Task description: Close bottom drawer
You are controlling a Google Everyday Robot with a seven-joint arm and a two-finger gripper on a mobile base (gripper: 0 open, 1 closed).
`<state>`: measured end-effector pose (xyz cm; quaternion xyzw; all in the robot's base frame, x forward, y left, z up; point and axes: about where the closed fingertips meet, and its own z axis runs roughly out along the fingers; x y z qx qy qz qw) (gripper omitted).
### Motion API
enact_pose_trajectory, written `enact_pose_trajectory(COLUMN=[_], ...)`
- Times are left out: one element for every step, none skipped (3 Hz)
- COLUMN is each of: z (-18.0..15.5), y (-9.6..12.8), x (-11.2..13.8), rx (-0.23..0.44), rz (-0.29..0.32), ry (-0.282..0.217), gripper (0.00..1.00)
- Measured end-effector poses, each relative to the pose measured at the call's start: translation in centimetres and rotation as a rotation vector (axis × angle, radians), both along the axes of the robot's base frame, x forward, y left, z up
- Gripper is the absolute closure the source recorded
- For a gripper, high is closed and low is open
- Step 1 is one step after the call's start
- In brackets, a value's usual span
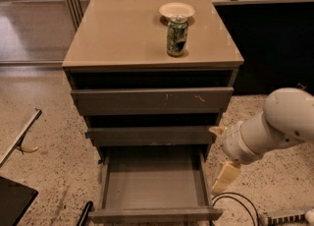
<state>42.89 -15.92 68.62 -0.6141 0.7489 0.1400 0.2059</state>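
The bottom drawer (154, 214) of the dark grey cabinet stands pulled far out, with its shallow grey tray (153, 178) bare inside and its flat front at the lower edge of the camera view. My gripper (224, 177) hangs at the end of the white arm (274, 127), just right of the open drawer's right side and close to it. One cream finger points down toward the floor. The gripper holds nothing that I can see.
The top drawer front (152, 100) with pale scratches and the middle front (152, 135) sit above. A green can (176, 36) and a small white bowl (176, 10) stand on the tan cabinet top (113, 33). A black cable (235, 205) lies on the speckled floor at right.
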Motion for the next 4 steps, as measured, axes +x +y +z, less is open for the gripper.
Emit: enact_pose_trajectory(z=[-7.1, -7.9, -7.9, -8.6], y=[2.8, 3.2, 3.1, 3.1], x=[-2.5, -1.2, -1.2, -0.7], rx=[0.107, 0.117, 0.116, 0.111], rz=[0.019, -0.008, -0.008, 0.012], ry=[-0.004, -0.057, -0.057, -0.066], gripper=[0.0, 0.0, 0.0, 0.0])
